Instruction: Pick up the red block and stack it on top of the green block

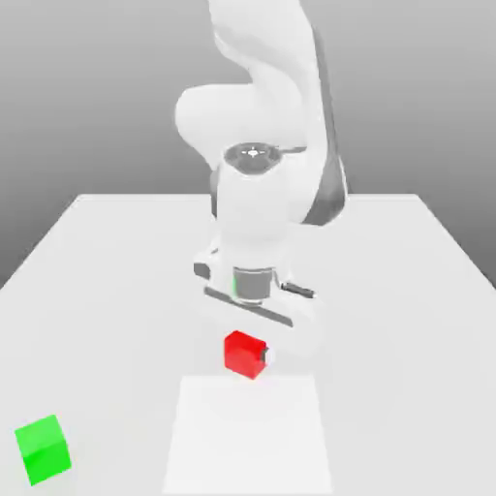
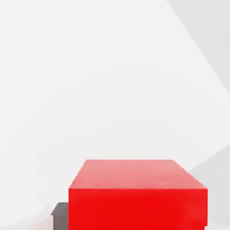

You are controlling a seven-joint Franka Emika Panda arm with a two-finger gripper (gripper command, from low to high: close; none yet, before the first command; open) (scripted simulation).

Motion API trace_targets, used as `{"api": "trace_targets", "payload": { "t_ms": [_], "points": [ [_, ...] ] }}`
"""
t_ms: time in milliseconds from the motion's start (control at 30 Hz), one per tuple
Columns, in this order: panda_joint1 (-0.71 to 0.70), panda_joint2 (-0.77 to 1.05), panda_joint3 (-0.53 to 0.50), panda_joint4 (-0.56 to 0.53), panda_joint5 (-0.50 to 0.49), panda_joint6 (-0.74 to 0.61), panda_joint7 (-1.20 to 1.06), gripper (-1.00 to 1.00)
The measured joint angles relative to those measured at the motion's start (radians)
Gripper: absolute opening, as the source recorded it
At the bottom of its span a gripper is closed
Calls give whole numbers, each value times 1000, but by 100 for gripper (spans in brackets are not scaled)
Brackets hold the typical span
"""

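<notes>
Counting one red block (image 1: 244,354) – tool-gripped; one green block (image 1: 44,449) apart

The small red cube (image 1: 243,354) and small green cube (image 1: 44,449) are looking smooth, plain, plastic-like; the white surface (image 1: 407,291) is appearing matt, the white arm (image 1: 254,208) faintly glossy.

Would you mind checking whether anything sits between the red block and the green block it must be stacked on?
Nothing visible does. The gripper is shut on the red block; bare table lies between it and the green block.
</notes>
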Motion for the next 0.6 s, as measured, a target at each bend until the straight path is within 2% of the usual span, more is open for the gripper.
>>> {"api": "trace_targets", "payload": {
  "t_ms": [100, 300, 600],
  "points": [
    [-16, -45, -12, 11, -19, -58, -6, -100],
    [-146, 48, -100, 199, -109, -155, -115, -100],
    [-326, 214, -147, 499, -65, -290, -413, -100]
  ]
}}
